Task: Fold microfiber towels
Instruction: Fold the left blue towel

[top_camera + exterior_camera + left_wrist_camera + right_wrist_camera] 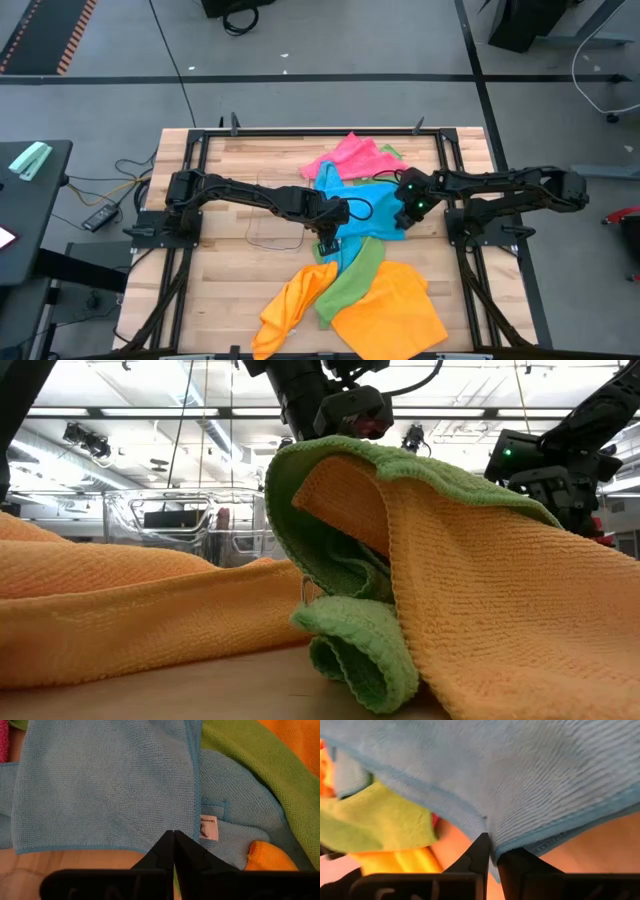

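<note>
A: We see the left pincer (173, 836) clenched just above the blue towel's (368, 205) edge, beside the clear tray (272, 228), which is empty.

B: We see the right pincer (492, 851) grasping its far edge, mid-surface (230, 290).

Four towels (365, 205), two claws (328, 243)

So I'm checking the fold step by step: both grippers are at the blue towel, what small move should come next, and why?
Probably lift the right arm a little. The left gripper looks shut just above the blue towel's hemmed edge, and the right gripper has pinched its opposite edge. The towel lies rumpled, overlapping the green towel and the pink towel, so raising it should free it for spreading.
</note>
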Robot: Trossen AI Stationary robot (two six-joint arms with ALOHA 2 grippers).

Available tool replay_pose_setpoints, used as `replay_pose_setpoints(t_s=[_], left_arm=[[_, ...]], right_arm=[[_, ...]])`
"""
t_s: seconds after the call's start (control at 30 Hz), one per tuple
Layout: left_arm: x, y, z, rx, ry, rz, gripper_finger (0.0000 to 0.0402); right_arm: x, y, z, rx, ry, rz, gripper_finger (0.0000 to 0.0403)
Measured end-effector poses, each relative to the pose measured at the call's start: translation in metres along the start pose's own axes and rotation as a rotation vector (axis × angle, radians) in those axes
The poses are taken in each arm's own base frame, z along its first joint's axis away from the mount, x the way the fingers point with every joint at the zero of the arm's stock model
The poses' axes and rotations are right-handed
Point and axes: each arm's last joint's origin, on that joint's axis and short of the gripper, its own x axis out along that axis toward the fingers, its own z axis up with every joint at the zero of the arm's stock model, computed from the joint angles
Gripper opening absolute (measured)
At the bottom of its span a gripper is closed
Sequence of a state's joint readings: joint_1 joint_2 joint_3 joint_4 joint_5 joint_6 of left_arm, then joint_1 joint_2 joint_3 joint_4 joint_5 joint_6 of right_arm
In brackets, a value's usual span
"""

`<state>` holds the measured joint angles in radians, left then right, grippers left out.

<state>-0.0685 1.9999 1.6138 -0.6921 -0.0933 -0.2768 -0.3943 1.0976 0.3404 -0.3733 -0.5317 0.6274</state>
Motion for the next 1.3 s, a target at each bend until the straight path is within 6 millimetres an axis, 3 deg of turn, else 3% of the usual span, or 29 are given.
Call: replay_pose_setpoints(t_s=[0.33,0.67,0.97,1.3], left_arm=[[0.0,0.0,0.0,0.0,0.001,0.0,0.0026],[0.0,0.0,0.0,0.0,0.001,0.0,0.0013],[0.0,0.0,0.0,-0.009,0.001,0.0,0.0026],[0.0,0.0,0.0,-0.026,0.001,-0.001,0.0013]], right_arm=[[-0.008,0.005,-0.004,0.013,0.003,0.065,0.0038],[-0.024,0.018,-0.005,0.041,-0.024,0.175,0.0038],[-0.028,0.017,-0.01,0.055,0.02,0.139,0.0039],[-0.024,0.015,-0.023,0.029,0.138,0.094,0.0039]])
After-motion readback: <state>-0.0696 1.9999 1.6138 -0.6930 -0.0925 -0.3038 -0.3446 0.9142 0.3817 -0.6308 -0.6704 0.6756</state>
